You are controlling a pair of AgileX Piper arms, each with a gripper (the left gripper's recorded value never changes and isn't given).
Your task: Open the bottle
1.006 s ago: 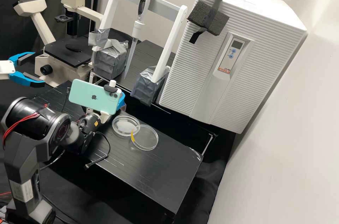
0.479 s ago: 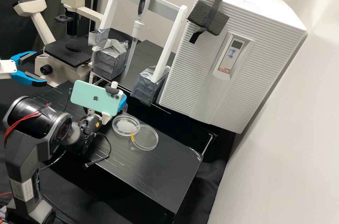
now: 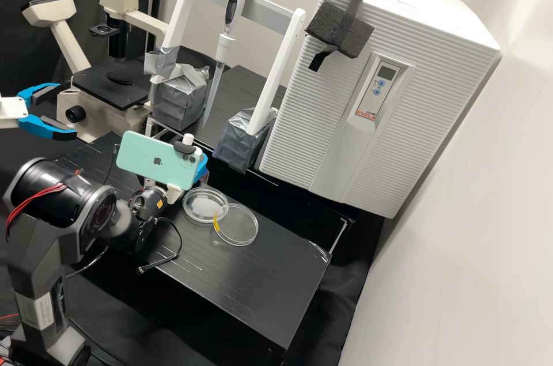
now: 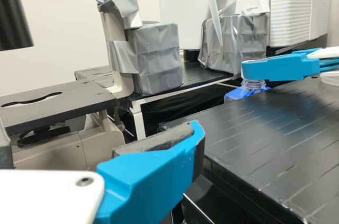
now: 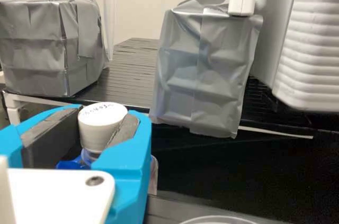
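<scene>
While two dishes (image 3: 205, 203) lie near, one bottle (image 5: 100, 124) stands.

Slanted overhead camera; two low wrist cameras toward taped block (image 5: 198, 70)

right gripper (image 5: 90, 128) with bottle cap (image 3: 188, 139) edged slightly toward petri dishes (image 3: 236, 226), left gripper (image 3: 64, 112) nudged rightward

In front of the microscope (image 3: 92, 95), the right arm (image 3: 34, 262) is dark grey, with a black drum-shaped joint (image 3: 52, 193), red wires (image 3: 40, 192) and a looping black cable (image 3: 175, 242). The left gripper (image 3: 62, 111) and right gripper (image 5: 98, 121) share white bodies with one screw (image 5: 95, 180), bright blue fingers (image 5: 130, 155), dark grey pads (image 5: 50, 139).
</scene>
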